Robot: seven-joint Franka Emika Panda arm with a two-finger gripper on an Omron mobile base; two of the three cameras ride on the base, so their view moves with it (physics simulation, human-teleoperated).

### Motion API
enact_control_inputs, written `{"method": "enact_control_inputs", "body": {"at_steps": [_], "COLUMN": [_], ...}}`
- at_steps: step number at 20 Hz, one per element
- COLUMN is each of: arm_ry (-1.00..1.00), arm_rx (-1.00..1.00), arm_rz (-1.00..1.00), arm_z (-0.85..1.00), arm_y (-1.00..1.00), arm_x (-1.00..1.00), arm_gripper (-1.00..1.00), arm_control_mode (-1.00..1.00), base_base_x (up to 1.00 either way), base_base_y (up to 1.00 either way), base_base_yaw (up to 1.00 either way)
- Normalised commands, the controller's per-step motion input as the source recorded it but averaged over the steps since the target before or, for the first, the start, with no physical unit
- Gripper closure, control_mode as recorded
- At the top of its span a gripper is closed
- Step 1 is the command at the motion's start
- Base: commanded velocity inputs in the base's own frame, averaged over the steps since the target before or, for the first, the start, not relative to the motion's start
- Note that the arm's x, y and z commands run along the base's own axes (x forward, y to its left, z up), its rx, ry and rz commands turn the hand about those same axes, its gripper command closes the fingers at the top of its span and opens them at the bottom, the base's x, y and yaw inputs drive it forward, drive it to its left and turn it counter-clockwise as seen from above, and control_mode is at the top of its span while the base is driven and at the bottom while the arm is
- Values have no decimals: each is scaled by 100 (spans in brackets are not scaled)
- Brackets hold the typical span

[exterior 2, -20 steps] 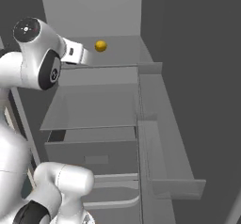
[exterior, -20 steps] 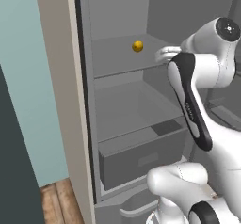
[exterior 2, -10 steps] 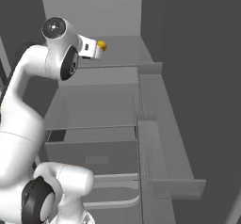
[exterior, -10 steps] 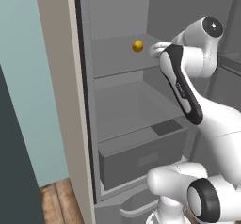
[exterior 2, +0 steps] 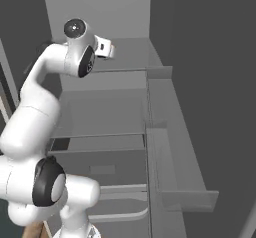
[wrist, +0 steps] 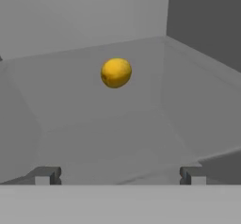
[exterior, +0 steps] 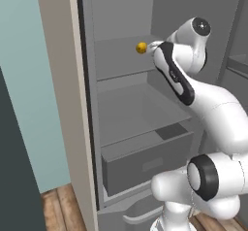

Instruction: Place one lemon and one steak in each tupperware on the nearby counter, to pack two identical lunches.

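The arm reaches up into an open grey fridge (exterior: 121,128), its hand level with the upper shelf (exterior: 121,60). On that shelf sits the lemon (exterior: 141,47), a small bright yellow fruit resting on the grey surface well back from the front edge. In the left base view the gripper (exterior: 151,47) is just beside the lemon, on the side nearer the arm, and whether the two touch cannot be told from there. In the right base view the gripper (exterior 2: 111,48) points to the right, across the shelf. In the hand view the two dark fingertips (wrist: 47,175) stand far apart at the bottom corners, so the jaws are spread wide with nothing between them. The lemon (wrist: 116,72) lies ahead of the gripper (wrist: 120,176), a little left of the midline between the tips and clearly beyond them, apart from both. It sits on the shelf floor (wrist: 94,115), in front of the pale rear wall, with a darker side wall off to the right. Below the upper shelf the left base view shows a second shelf (exterior: 140,113) and a closed drawer (exterior: 145,164) under it. In the right base view the open door's grey bins (exterior 2: 172,152) stand to the right of the arm.
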Motion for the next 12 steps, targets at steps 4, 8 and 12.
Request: {"method": "enact_control_inputs", "body": {"at_steps": [4,8,12], "arm_ry": [7,9,9], "arm_rx": [0,0,0], "arm_rz": [0,0,0], "arm_z": [-2,-1,-3], "arm_y": [0,0,3], "arm_x": [76,73,69], "arm_gripper": [-100,-100,-100], "arm_control_mode": [-100,-100,-100], "base_base_x": [0,0,0], "base_base_y": [0,0,0], "base_base_yaw": [0,0,0]}}
